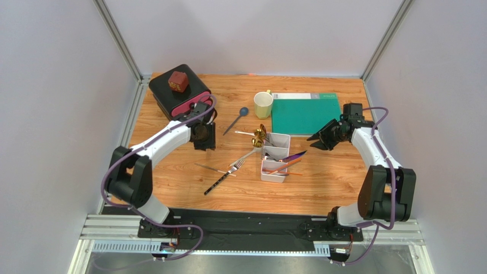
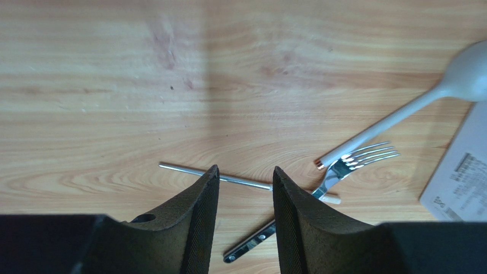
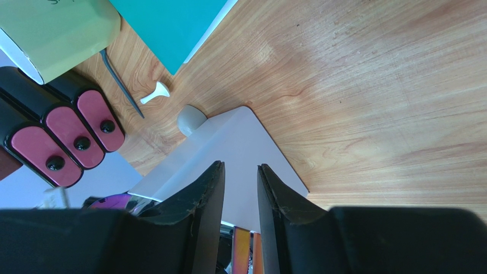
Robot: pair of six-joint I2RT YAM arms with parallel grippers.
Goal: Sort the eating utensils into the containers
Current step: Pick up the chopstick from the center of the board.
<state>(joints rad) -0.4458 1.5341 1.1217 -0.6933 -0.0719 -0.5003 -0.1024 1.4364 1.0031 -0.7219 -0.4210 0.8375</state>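
Observation:
The white divided tray stands mid-table and holds an iridescent purple knife, orange sticks and gold spoons. A dark-handled silver fork and a silver chopstick lie on the wood left of it. A blue spoon lies farther back. My left gripper is open and empty above the chopstick, with the fork and a white spoon to its right. My right gripper is open and empty, to the right of the tray.
A black box with pink drawers stands at the back left with a red block on top. A pale yellow mug and a green book sit at the back. The box also shows in the right wrist view.

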